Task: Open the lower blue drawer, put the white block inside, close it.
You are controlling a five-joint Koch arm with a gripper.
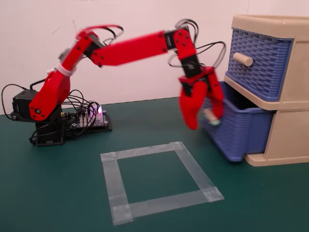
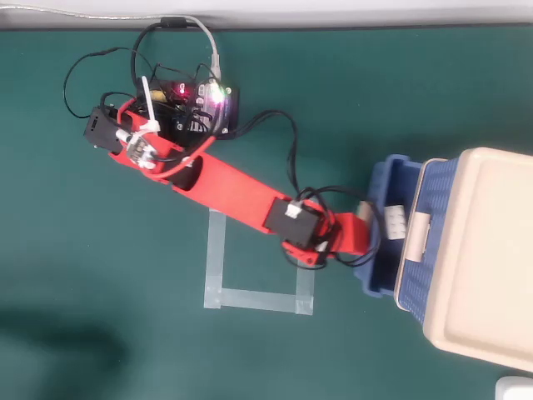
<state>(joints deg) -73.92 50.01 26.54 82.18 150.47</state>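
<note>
— What are your fingers doing?

— My gripper (image 1: 203,116) hangs right at the front of the lower blue drawer (image 1: 236,130), tips pointing down. In the fixed view my two red fingers (image 1: 189,107) stand apart, one on each side of the drawer's handle (image 1: 211,117), which shows between them as a pale, blurred shape. So they are spread, not clenched. I cannot tell whether either one touches the handle; that part of the picture is smeared.

— And from above?

— In the overhead view my gripper (image 2: 363,240) sits against the drawer's front edge (image 2: 372,208), and the arm hides part of the handle.

— Where is the white block?

— Inside the lower blue drawer. The overhead view shows the white block (image 2: 394,223) lying flat on the drawer floor, studs up, in the narrow strip of drawer that sticks out from under the beige cabinet (image 2: 479,250). It lies just beside the upper blue drawer's plain handle (image 2: 416,235) as that view shows it. In the fixed view the block is hidden behind the drawer wall.

— How far out is the drawer?

— Only partly. A short part of it juts from the cabinet in both views.

— What else is around?

— A square of pale tape (image 1: 159,181) on the green table (image 1: 58,193), near my arm's base (image 1: 46,130), with a lit circuit board (image 2: 200,104) beside it.
</note>
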